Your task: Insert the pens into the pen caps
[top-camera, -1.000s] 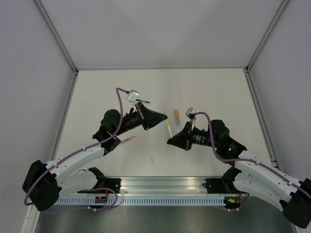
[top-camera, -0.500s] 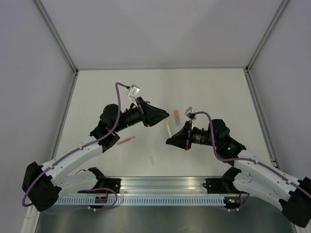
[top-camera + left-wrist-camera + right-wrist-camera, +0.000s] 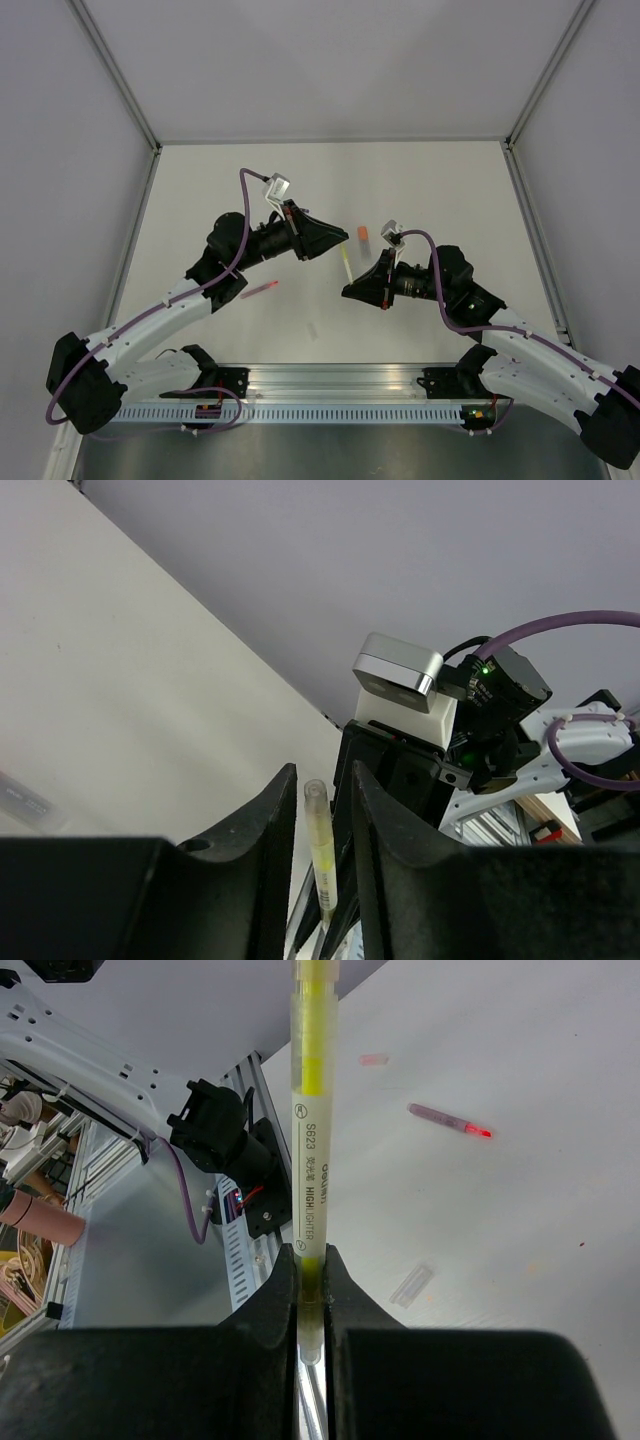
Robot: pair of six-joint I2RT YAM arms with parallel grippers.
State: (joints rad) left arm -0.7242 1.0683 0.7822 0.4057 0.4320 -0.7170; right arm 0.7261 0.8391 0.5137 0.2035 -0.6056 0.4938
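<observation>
A white table (image 3: 440, 180) sits under soft, even light, enclosed by plain pale grey walls (image 3: 330, 60) on three sides. Slim metal posts (image 3: 115, 72) mark the corners; a slotted rail (image 3: 340, 382) lines the near edge.

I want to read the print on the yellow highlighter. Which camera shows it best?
The right wrist view: the yellow highlighter runs up the frame, label legible, clamped in the right gripper. The left wrist view shows only its tip inside the open left gripper; the top view, a thin pale sliver.
</observation>
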